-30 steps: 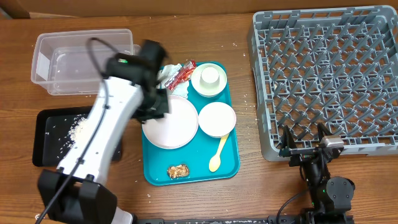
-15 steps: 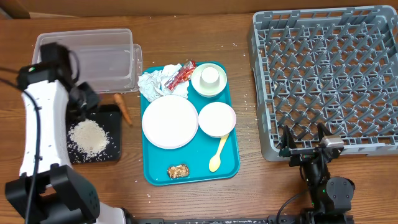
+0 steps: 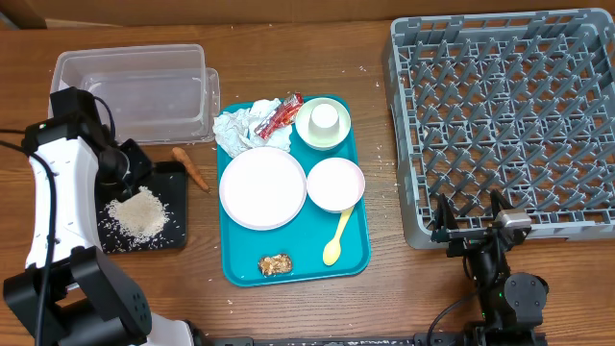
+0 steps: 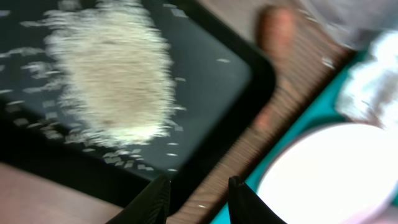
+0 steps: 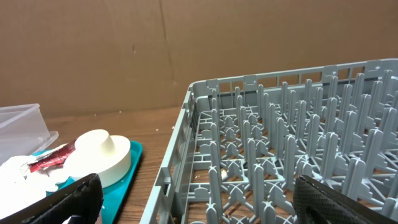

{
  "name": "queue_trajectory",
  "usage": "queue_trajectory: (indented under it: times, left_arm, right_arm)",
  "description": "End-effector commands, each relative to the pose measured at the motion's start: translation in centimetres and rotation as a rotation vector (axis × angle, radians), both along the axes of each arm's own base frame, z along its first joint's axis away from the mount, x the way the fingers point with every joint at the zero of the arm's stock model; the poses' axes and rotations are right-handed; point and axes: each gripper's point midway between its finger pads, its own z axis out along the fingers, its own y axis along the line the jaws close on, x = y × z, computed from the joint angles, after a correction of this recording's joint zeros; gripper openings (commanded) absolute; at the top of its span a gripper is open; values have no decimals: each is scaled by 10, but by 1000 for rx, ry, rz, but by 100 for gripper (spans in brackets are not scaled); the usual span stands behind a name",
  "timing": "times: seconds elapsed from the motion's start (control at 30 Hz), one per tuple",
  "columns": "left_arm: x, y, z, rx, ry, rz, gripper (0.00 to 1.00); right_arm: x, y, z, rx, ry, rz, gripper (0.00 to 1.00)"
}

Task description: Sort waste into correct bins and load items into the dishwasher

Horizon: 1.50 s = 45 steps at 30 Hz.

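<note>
Though illegible, markings on small red snack wrapper (image 3: 280, 116)

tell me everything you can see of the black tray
The black tray is shallow and rectangular, plastic by its look, with rounded corners and a low raised rim. It lies flat on the wooden table, left of the teal tray, on the near side of the clear tub. White rice-like crumbs are piled in its middle, loose grains scattered around. The left arm hides its left side from overhead. The orange stick lies by its far right corner; whether they touch is unclear.
</note>
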Motion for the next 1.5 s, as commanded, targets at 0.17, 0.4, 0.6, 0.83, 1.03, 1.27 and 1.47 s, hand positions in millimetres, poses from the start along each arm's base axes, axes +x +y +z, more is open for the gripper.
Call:
queue_trajectory:
  times: [0.17,0.4,0.6,0.83,1.03,1.27,1.47]
  left_arm:
    - [14,-77,12,-154,-101,-327,43]
    - [7,-88,3,23,-2,-360,66]
    - [1,-99,2,59,32,-373,64]
    - [10,-96,7,91,6,-345,61]
    - [15,-95,-2,111,-2,-324,63]
    - [9,-96,-30,104,56,-308,62]
    - [8,-76,-51,214,128,-280,61]
  right_arm:
    - [0,-1,-2,-4,-3,-6,100]
    - [0,-1,-2,-4,-3,-6,100]
    - [0,-1,-2,-4,-3,-6,100]
    - [0,-1,-2,-4,-3,-6,100]
    - [0,-1,-2,-4,-3,-6,100]
    - [0,-1,-2,-4,-3,-6,100]
    - [0,-1,-2,-4,-3,-6,100]
